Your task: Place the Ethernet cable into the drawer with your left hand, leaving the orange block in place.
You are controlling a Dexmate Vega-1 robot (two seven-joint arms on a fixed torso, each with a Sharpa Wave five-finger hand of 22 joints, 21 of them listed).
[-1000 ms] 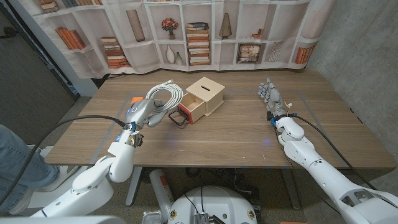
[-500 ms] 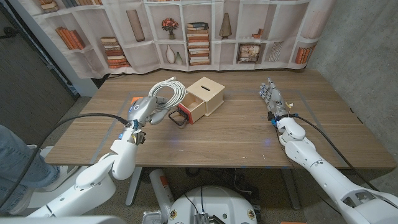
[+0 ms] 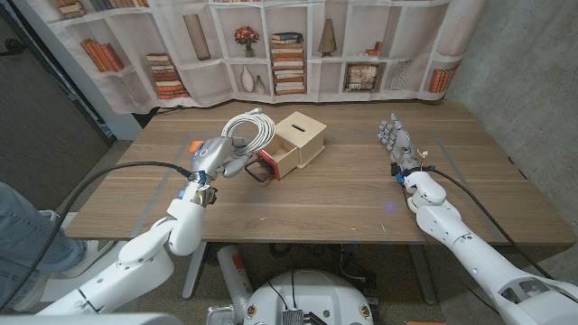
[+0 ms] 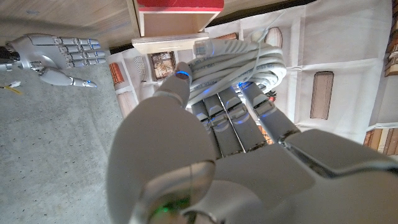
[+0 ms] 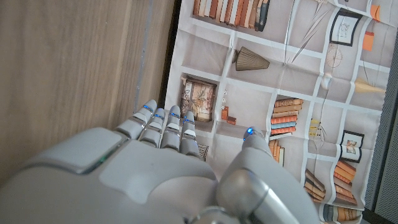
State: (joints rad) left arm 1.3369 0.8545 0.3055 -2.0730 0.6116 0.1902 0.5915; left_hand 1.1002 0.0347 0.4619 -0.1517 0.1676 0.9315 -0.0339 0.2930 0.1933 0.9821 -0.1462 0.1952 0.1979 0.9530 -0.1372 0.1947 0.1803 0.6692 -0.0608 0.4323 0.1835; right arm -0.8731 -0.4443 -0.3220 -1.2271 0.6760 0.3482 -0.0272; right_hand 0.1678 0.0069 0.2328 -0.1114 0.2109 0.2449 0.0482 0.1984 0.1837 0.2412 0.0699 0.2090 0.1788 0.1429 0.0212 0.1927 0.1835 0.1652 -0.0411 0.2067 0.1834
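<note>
The left hand [image 3: 219, 159] is seen raised above the wooden table [image 3: 325, 194], its fingers closed around a coiled white Ethernet cable [image 3: 252, 132], which is held clear of the tabletop. In the left wrist view the fingers [image 4: 231, 115] are wrapped under the coil [image 4: 239, 59], with the thumb pressed against its side. Just beyond and to the right of that hand, a small wooden box [image 3: 298, 141] is set on the table with its drawer [image 3: 277, 159] pulled out toward the robot; the drawer's red front and a dark wire handle are faced toward the near edge. The cable coil is held beside the box's left side, slightly above the open drawer and not inside it. On the far side of the left hand, partly hidden by it, an orange block [image 3: 197, 145] is seen lying on the table. Well apart, on the other side of the box, the right hand [image 3: 397, 145] is held over the table with nothing in it, fingers stretched out and slightly apart. Behind the table a curtain printed with bookshelves [image 3: 289, 45] is hung.
</note>
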